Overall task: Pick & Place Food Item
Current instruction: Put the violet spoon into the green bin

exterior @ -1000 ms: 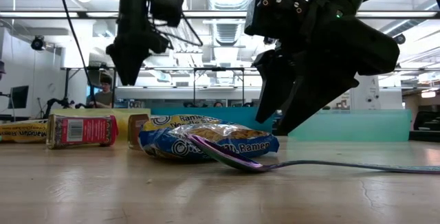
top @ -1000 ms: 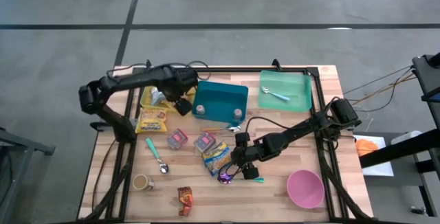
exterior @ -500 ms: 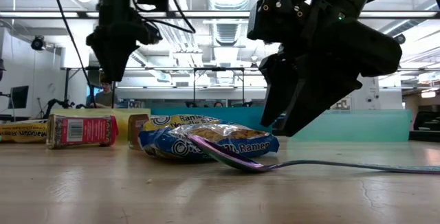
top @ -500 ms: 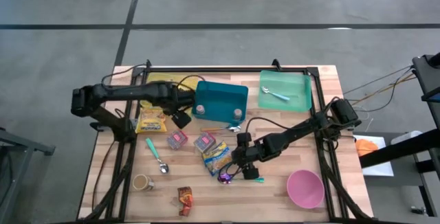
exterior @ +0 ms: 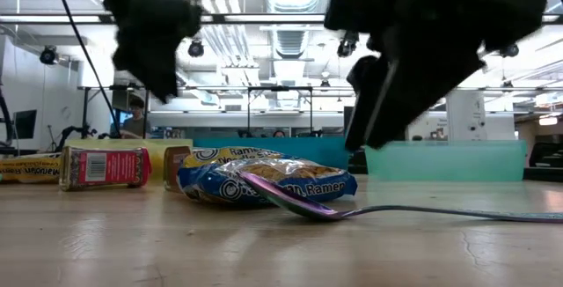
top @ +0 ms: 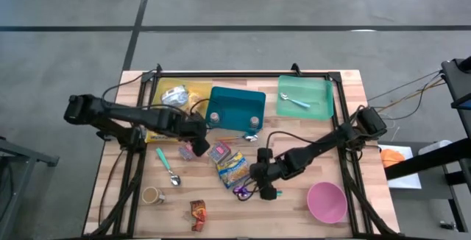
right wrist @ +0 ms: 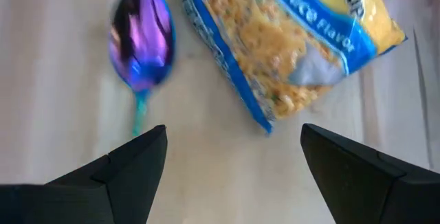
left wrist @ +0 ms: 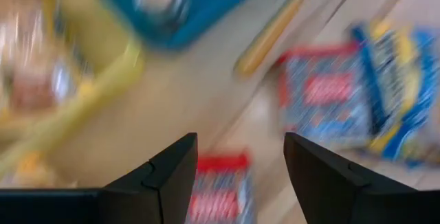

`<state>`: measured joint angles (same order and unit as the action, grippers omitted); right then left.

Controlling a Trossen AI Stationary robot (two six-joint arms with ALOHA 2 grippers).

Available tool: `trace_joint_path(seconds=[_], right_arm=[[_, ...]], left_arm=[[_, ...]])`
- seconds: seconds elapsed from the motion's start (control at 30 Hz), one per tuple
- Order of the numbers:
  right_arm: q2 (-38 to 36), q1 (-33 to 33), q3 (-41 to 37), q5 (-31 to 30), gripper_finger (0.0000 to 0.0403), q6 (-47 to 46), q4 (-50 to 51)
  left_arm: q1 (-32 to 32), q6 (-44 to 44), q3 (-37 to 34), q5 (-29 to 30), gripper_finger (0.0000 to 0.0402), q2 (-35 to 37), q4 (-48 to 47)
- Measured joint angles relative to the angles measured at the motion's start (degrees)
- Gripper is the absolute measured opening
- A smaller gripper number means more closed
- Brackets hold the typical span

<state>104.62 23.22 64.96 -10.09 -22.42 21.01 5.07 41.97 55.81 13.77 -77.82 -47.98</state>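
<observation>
A blue-and-yellow ramen packet lies flat on the table's middle, also seen in the right wrist view and the low view. Beside it lies a purple spoon. My right gripper hovers open just above and to the right of both, touching neither. A small red packet lies flat under my left gripper, which is open above it with nothing between its fingers. A second red-and-blue packet lies between the red packet and the ramen.
At the back stand a yellow tray holding a wrapped item, a teal container and a green tray with a spoon. A yellow packet, teal spoon, cup, snack packet and pink bowl lie around.
My left gripper has swung from beside the yellow tray at the back toward the table's near edge and now stands over the small red packet, tipped at a slant. My right gripper has rolled a little about its own axis above the ramen packet and spoon.
</observation>
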Motion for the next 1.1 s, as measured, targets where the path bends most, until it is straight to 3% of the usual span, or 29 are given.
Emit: trace_joint_path(seconds=[0.2,0.37,0.67,0.87,1.1], right_arm=[[0.5,2.2,5.6,-0.3,0.0331,-8.2,9.4],[2.2,4.4,10.5,-4.2,0.0331,-12.0,14.6],[11.0,6.8,16.7,-5.0,0.0331,-13.8,15.7],[19.4,6.8,25.8,-6.9,0.0331,-13.6,27.9],[24.2,7.0,32.7,-5.2,0.0331,-11.1,31.3]], left_arm=[[3.7,-10.7,0.0,6.3,0.0224,0.0,17.5],[5.5,-20.5,-1.7,6.0,0.0224,0.1,29.3],[5.8,-22.6,-7.9,5.2,0.0224,0.2,33.0],[5.4,-23.7,-8.2,4.2,0.0224,1.2,30.5],[5.4,-26.6,-8.2,2.9,0.0224,2.1,30.5]])
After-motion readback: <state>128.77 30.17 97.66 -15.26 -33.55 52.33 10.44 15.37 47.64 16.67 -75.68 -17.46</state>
